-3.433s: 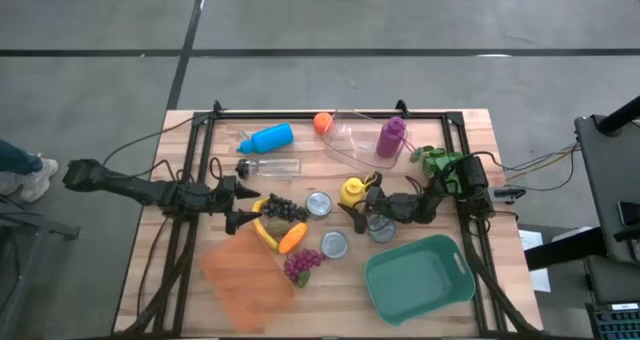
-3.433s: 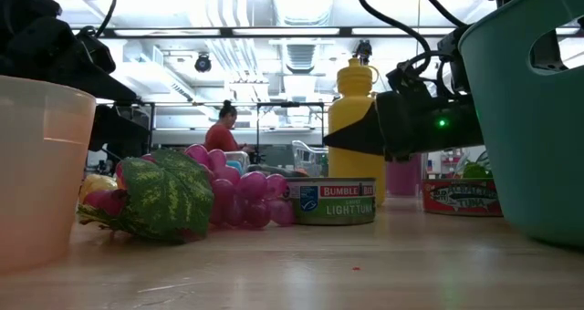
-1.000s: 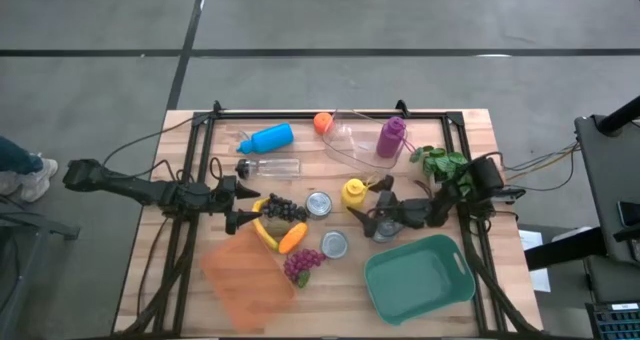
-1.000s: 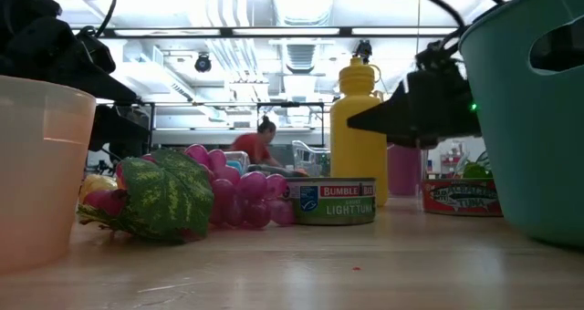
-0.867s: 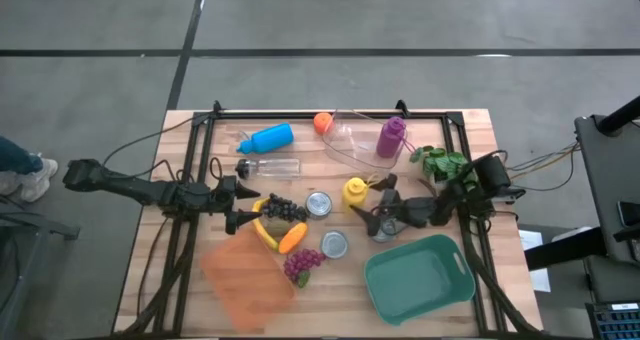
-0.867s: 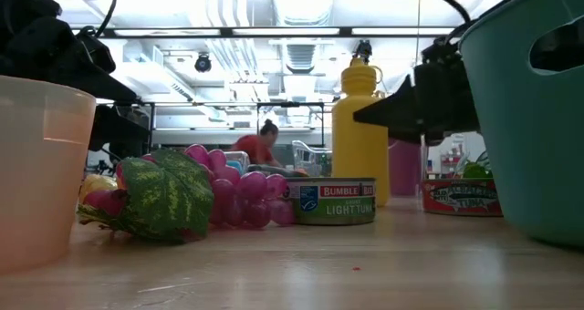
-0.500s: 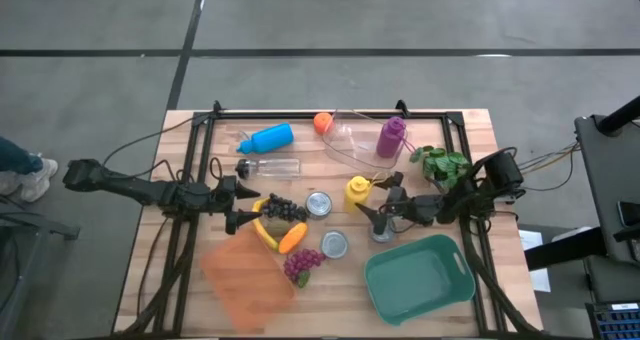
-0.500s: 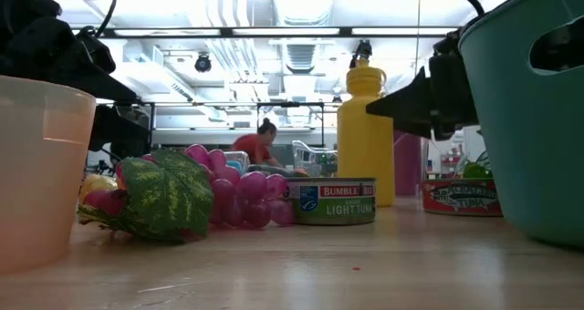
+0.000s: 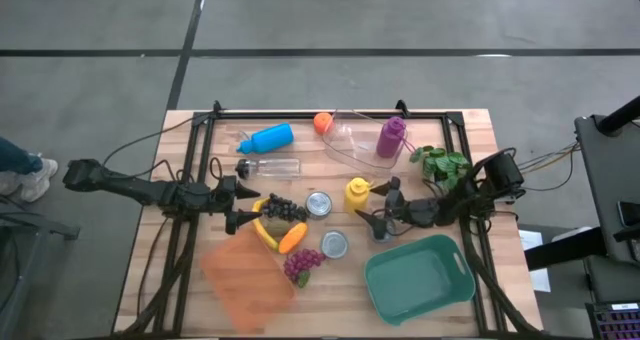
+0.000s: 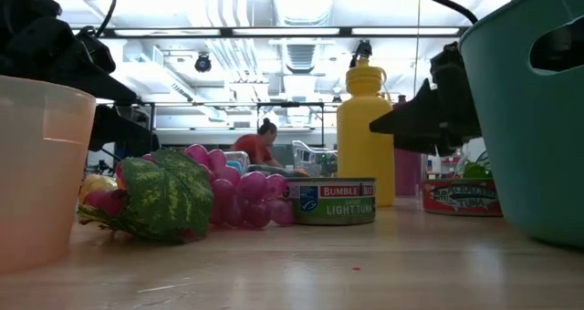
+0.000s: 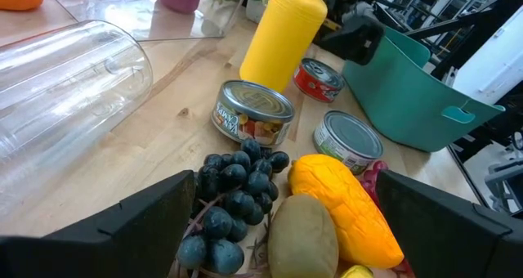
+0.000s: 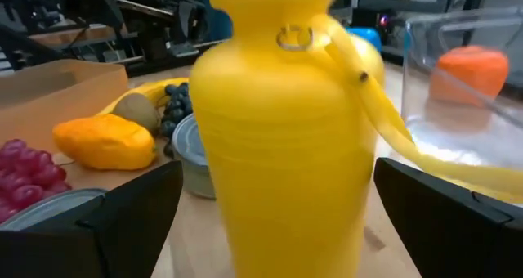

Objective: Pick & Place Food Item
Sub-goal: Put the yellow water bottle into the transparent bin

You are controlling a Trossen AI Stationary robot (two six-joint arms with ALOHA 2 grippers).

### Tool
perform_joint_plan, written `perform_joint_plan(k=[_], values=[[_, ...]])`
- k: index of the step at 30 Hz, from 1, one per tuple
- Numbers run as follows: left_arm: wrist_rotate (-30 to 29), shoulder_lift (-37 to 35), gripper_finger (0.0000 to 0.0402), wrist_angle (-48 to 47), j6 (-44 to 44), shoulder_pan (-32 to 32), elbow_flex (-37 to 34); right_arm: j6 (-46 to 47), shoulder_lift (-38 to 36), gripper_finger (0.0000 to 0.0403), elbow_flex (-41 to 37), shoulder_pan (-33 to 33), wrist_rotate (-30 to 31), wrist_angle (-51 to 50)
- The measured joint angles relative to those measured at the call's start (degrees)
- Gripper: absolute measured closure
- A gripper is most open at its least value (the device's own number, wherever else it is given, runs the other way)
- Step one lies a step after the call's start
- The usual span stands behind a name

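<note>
Right gripper (image 9: 372, 212) fingers apart, holding nothing, right by the yellow bottle (image 9: 357, 192), which fills its wrist view (image 12: 282, 139). Red can (image 11: 319, 79) sits under the gripper, teal bin (image 9: 420, 280) just beside. Left gripper (image 9: 241, 204) fingers apart too, empty, at the fruit pile: black grapes (image 9: 285, 209), banana (image 9: 263, 232), mango (image 9: 293, 238). Two silver cans (image 9: 319, 204) (image 9: 334, 244) stand between the grippers. Purple grapes (image 9: 302, 265) near an orange tub (image 9: 245, 277) on the table (image 9: 330, 305).

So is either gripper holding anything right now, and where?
Nothing held. The right gripper is open beside the yellow bottle; the left gripper is open by the dark grapes.
</note>
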Motion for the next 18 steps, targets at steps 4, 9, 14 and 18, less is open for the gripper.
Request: perform_joint_plan(k=[4, 9, 14, 18], values=[[0.01, 0.00, 0.0018, 0.01, 0.00, 0.02, 0.02, 3.31, 0.00, 0.0003, -1.18, 1.23, 0.59, -0.07], [0.02, 0.00, 0.0018, 0.02, 0.00, 0.01, 0.02, 4.59, 0.00, 0.0003, -2.46, 3.12, 4.18, -0.18], [0.01, 0.00, 0.0018, 0.01, 0.00, 0.01, 0.01, 4.93, 0.00, 0.0003, -3.29, 4.86, 6.20, -0.15], [0.01, -0.01, 0.0018, 0.02, 0.00, 0.01, 0.02, 4.91, -0.96, 0.0003, -3.46, 6.74, 7.64, 0.02]])
